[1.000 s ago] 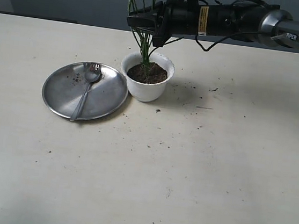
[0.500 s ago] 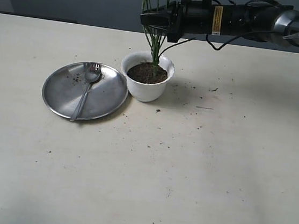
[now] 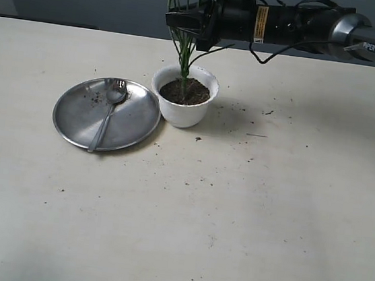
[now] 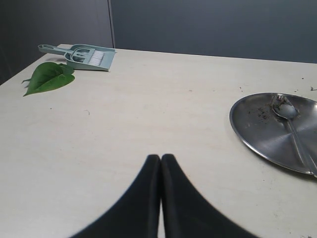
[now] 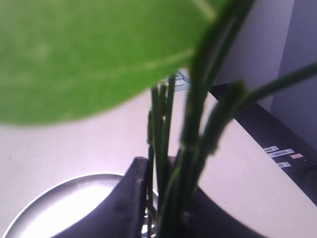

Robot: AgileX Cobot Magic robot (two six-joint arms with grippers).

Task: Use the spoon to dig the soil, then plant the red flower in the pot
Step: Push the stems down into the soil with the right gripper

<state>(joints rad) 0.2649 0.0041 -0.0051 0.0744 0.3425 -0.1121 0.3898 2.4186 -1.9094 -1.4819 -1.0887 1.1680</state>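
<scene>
Digging looks done: the spoon [image 3: 110, 108] lies on the steel plate [image 3: 75, 117], the right claw [image 3: 177, 21] grips the flower stems [image 3: 184, 59] with their feet in the soil [image 3: 186, 91] of the white pot [image 3: 184, 111], leaving only firming and release, and the left claw [image 4: 160, 166] sits pinched shut, empty.

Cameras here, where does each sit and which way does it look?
Exterior view: off the arms, above the table, angled down at the pot; the right arm shows.
Left wrist view: low behind the shut left gripper, looking across the table toward a dustpan.
Right wrist view: behind the right gripper, facing the flower stems it grips.
Shared: all three show the steel plate.
</scene>
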